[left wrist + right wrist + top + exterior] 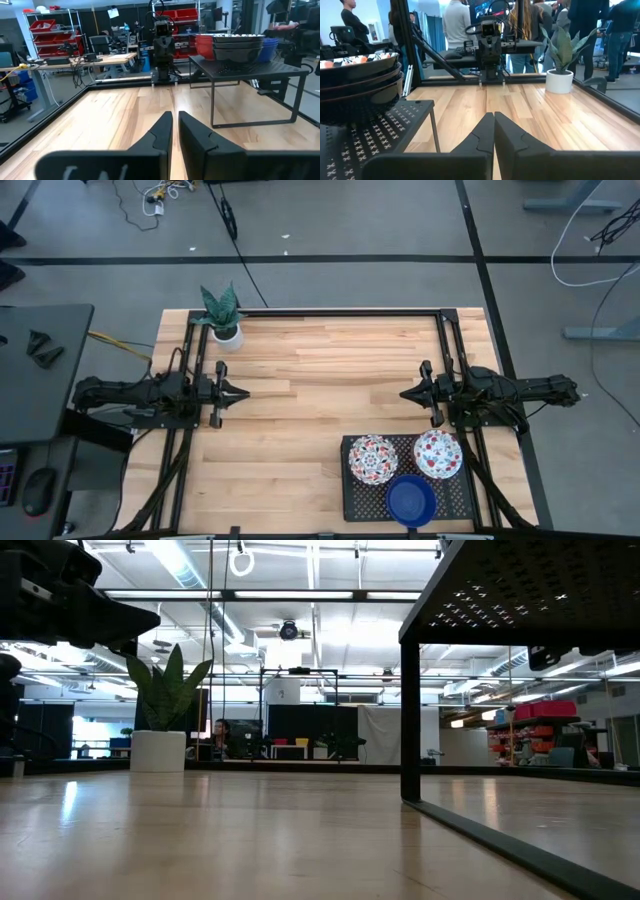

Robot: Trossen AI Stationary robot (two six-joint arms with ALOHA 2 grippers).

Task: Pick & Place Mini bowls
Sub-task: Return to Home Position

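The mini bowls stand in three stacks on a raised black perforated rack (352, 498) at the table's near right. Two stacks are topped by white floral bowls (373, 459) (438, 453), and one by a cobalt blue bowl (411, 500). The left wrist view shows the stacks (237, 44) from the side, and the right wrist view shows one stack (360, 75) close by. My left gripper (243, 391) (175, 120) hovers shut over the table's left half and points right. My right gripper (404, 394) (494, 117) hovers shut just beyond the rack's far edge and points left.
A small white pot with a green plant (222, 315) (560, 60) stands at the far left corner. The rack stands on thin legs (410, 720) with a floor frame. Bare wood (320, 380) lies between the two grippers. People (455, 22) stand beyond the table's left edge.
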